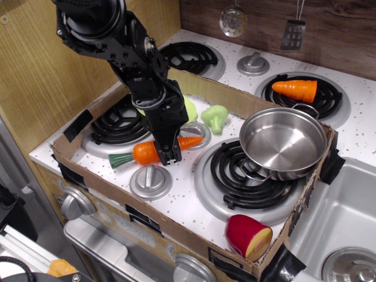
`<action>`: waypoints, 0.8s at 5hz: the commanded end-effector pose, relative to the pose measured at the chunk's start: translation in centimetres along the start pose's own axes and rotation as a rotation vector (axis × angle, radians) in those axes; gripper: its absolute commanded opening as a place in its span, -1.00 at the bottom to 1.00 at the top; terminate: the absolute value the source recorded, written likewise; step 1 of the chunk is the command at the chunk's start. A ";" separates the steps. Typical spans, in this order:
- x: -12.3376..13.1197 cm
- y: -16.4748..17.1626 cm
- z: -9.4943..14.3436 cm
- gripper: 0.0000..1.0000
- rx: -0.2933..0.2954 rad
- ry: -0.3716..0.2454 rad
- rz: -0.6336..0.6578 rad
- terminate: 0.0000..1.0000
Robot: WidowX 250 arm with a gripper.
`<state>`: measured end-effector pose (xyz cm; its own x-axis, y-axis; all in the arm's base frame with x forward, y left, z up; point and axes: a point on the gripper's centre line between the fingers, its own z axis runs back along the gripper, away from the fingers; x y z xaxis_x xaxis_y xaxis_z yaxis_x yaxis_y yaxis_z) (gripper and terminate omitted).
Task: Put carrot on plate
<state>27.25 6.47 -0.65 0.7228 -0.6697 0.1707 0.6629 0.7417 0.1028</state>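
Gripper (167,154) low (jaws closed)

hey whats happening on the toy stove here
A black robot arm is working on a toy stove top set in a cardboard tray. Its gripper is down on the long orange carrot, which sits between the front burners. Whether the carrot is off the surface is hard to tell. The lime-green plate lies just behind, mostly hidden by the arm, with nothing visible on it. A steel pot rests on the right burner.
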 end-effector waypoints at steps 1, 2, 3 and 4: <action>0.0 0.4 3.5 -1.00 -0.013 0.106 -0.058 -1.00; 0.7 1.5 6.7 -1.00 0.025 0.142 -0.087 -1.00; 1.2 2.4 8.7 -1.00 0.062 0.159 -0.108 -1.00; 2.5 4.4 9.8 -1.00 0.105 0.131 -0.101 -1.00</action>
<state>29.63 8.18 8.57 0.6825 -0.7308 0.0068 0.7172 0.6715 0.1860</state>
